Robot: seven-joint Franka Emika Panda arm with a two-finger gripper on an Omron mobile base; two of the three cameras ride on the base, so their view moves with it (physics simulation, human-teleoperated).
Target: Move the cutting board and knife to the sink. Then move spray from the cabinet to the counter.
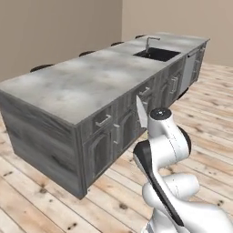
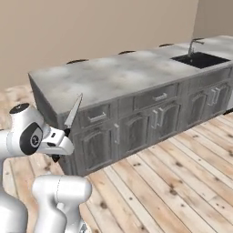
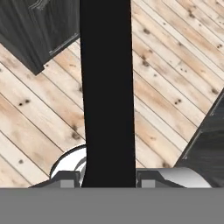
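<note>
Knife (image 2: 73, 112) first: you have the kitchen knife with the black handle and slim silver blade clamped in the two-finger gripper (image 2: 57, 157), the jaws closed narrow on the handle. In the right base view the blade rises up and slightly right from the white hand, its tip standing in front of the edge of the grey-white marbled stone counter (image 2: 113, 73). In the left base view the same blade (image 1: 141, 112) shows as a pale sliver poking up just left of the arm's upper joint, in front of the dark grey base cabinets (image 1: 113, 136).

Look at the hand view and you see the black handle (image 3: 107, 87) as a broad dark bar running straight up from between the finger tips (it blocks the middle of that picture), with light wooden plank floor (image 3: 166, 87) on both sides and dark cabinet corners at upper left and lower right.

Your arm is held off the counter, over the floor beside the island's near end. The black sink (image 1: 157, 54) with its silver faucet (image 1: 149, 43) is set into the far end of the counter, well apart from the knife; in the right base view the sink (image 2: 200, 59) lies at the upper right. Silver bar handles run along the drawers and doors below the stone top.
</note>
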